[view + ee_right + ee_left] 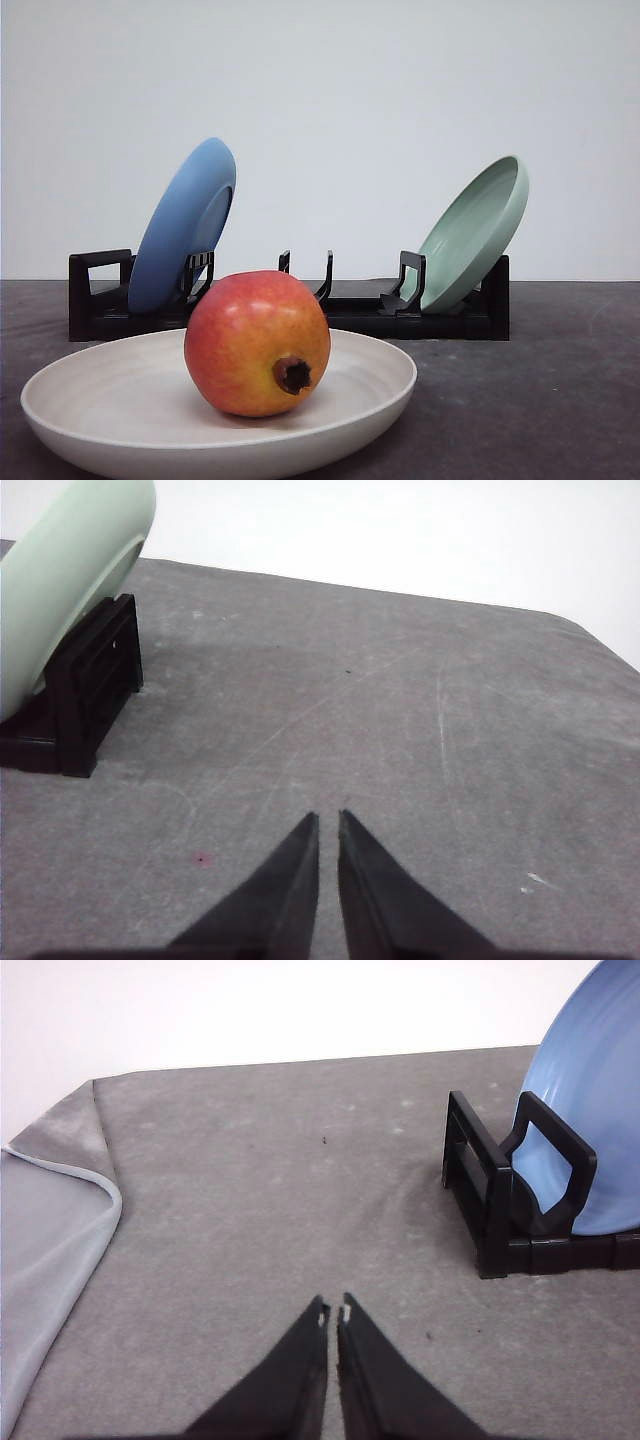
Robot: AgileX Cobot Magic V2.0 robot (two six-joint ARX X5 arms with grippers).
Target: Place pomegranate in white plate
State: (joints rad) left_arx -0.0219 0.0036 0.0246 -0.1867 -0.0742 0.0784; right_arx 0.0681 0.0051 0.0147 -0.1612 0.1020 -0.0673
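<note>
Already pomegranate [257, 342] sits in white plate [120, 395]; left claw [333, 1313], right claw [328, 820] pinched together, holding nothing.

The white plate [110, 395] is cropped below, perhaps hiding its base.

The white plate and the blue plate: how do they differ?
The white plate lies flat on the table with the pomegranate in it; the blue plate stands tilted on edge in the black rack, holding nothing. One is cream, the other blue. Both are round and shallow.
</note>
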